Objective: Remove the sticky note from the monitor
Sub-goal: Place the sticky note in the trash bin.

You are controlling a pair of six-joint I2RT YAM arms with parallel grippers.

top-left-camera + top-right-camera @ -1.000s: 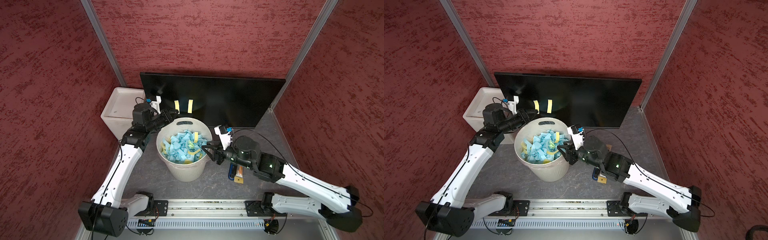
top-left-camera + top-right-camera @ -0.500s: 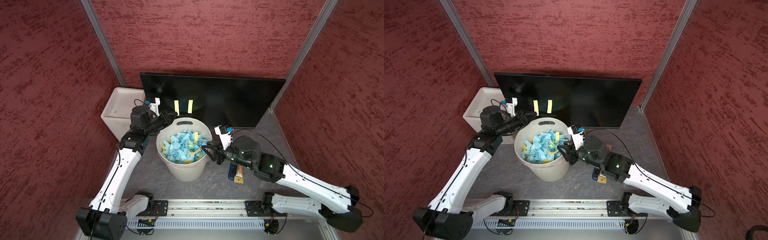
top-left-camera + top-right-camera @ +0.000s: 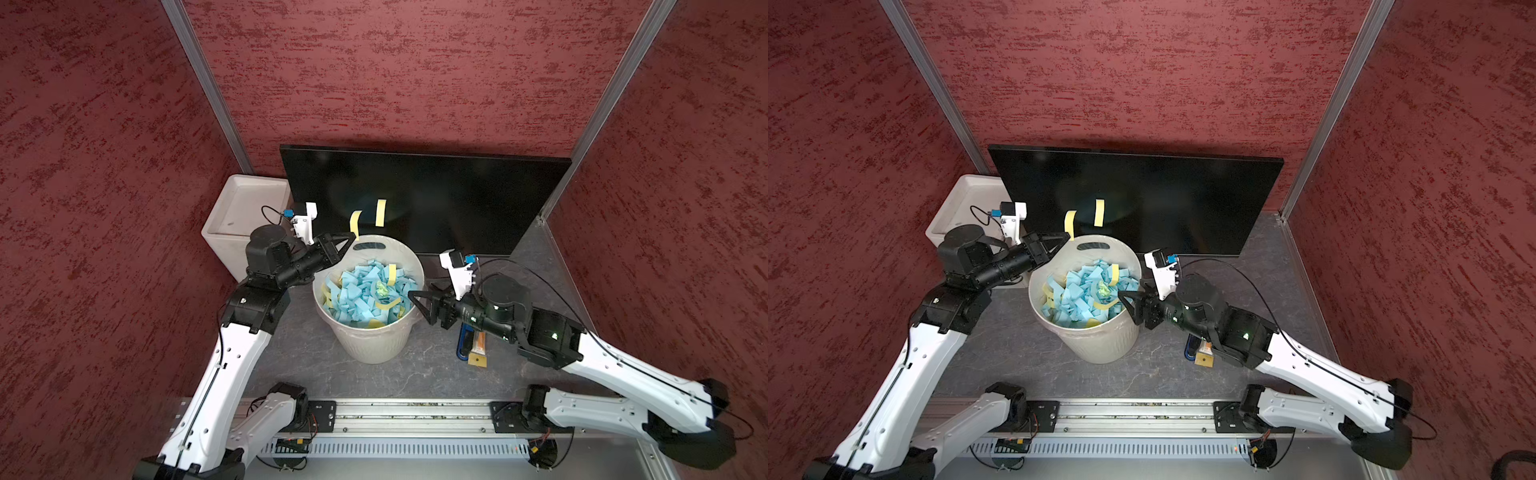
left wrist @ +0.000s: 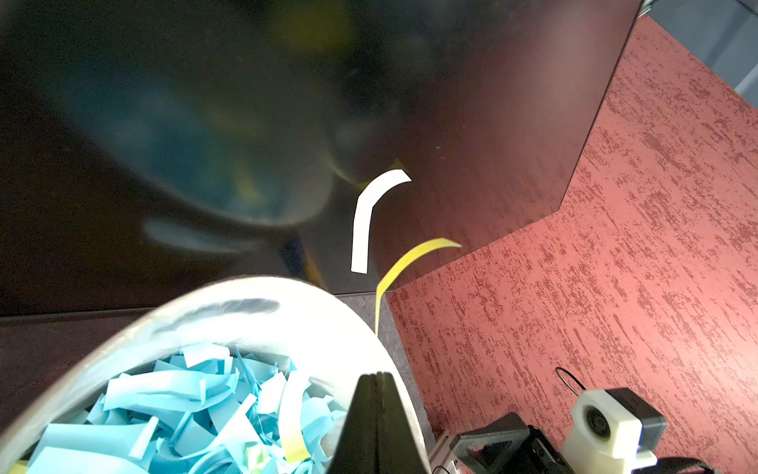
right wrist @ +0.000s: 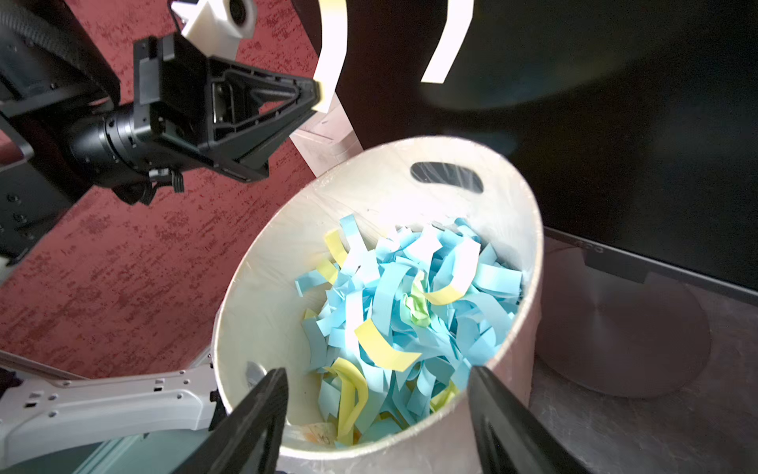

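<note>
"Black, glossy, wide: what is entry one?" the clerk asks.

"Item 1, monitor (image 3: 457, 195): upright on a round grey base (image 5: 623, 328) at the back of the grey bench (image 3: 299, 353), screen facing me. Item 2, sticky note (image 3: 355, 221): yellow strip, upper end free in front of the left part of the screen, body bowed away from the glass. Item 3, second sticky note (image 3: 380, 212): yellow strip just beside it, stuck by its upper end, lower end curling off the glass."

"And the grippers?"

"My left gripper (image 3: 352, 237): jaws pressed fully together, tips at the lower end of item 2. In the right wrist view the paper's end overlaps the tip, so I list it as pinched. My right gripper (image 3: 420, 291): jaws spread wide, nothing between them, poised at the basket's rim on the side away from the left gripper."

"Other stock?"

"Item 4, round pale basket (image 3: 374, 345): on the bench in front of the monitor, between my two arms. It holds a heap of blue and yellow paper strips (image 3: 361, 295) and one crumpled green scrap (image 3: 382, 289). Item 5, white rectangular tub (image 3: 239, 208): beside the monitor's left edge, behind my left arm. Item 6, blue and orange object (image 3: 478, 347): on the bench, partly hidden beneath my right arm; I cannot tell what it is."
</note>
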